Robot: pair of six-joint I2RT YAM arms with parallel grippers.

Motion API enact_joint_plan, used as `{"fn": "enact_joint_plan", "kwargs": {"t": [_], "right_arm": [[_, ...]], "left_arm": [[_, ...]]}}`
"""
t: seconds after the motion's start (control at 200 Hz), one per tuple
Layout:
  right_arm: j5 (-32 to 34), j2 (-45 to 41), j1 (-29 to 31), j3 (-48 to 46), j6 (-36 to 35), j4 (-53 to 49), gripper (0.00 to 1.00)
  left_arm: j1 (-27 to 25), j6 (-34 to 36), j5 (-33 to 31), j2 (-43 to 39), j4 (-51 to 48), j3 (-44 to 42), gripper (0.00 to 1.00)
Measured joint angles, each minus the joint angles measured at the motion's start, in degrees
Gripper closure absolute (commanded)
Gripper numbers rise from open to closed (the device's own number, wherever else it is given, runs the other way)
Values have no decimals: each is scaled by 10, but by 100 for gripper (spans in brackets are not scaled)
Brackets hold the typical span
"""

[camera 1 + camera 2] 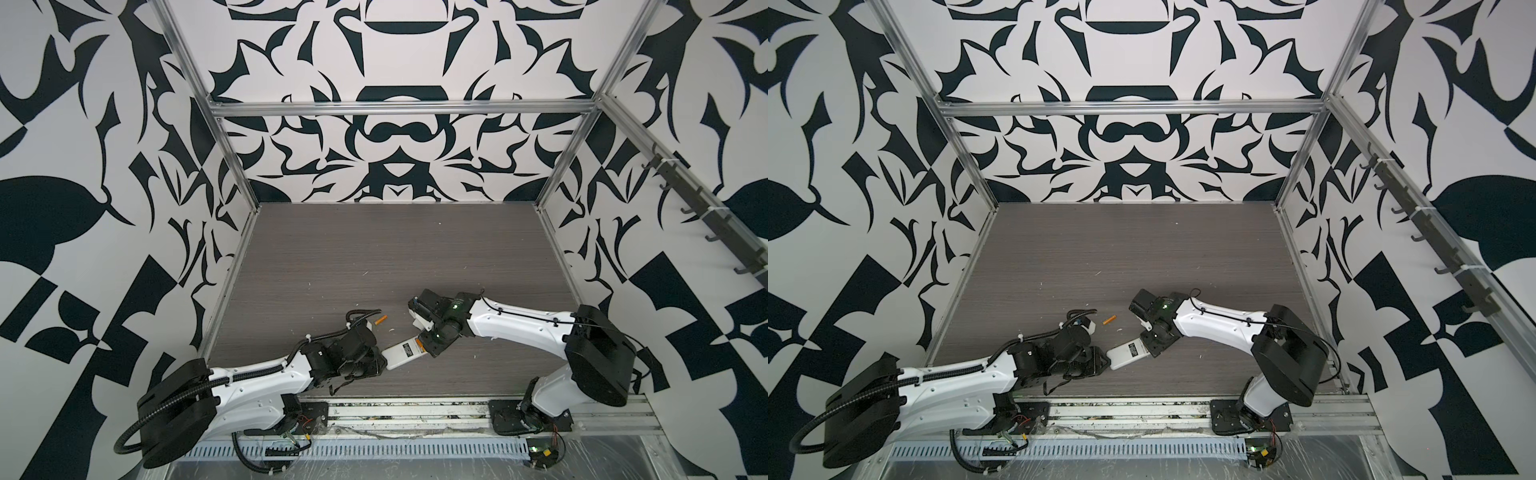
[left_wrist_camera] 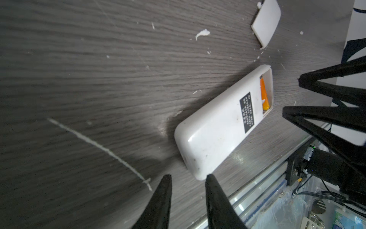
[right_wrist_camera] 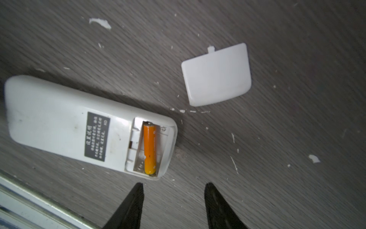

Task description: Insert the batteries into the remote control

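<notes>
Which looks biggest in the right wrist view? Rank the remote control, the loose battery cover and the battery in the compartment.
1. remote control, by far the largest.
2. battery cover, lying apart on the table.
3. battery, smallest, seated in the open compartment.
All lie flat on the table, so the order seems dependable.

Both arms reach low toward the middle. The left gripper point(image 2: 187, 178) holds nothing, fingers slightly apart; the right gripper point(image 3: 173, 186) gapes wider, also empty.
</notes>
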Motion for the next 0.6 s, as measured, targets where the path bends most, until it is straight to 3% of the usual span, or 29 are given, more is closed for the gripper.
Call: {"fn": "enact_joint_plan", "kwargs": {"t": [0.6], "right_arm": [[8, 70, 0, 30, -12, 9, 49]], "left_arm": [[1, 16, 0, 21, 9, 0, 67]]}}
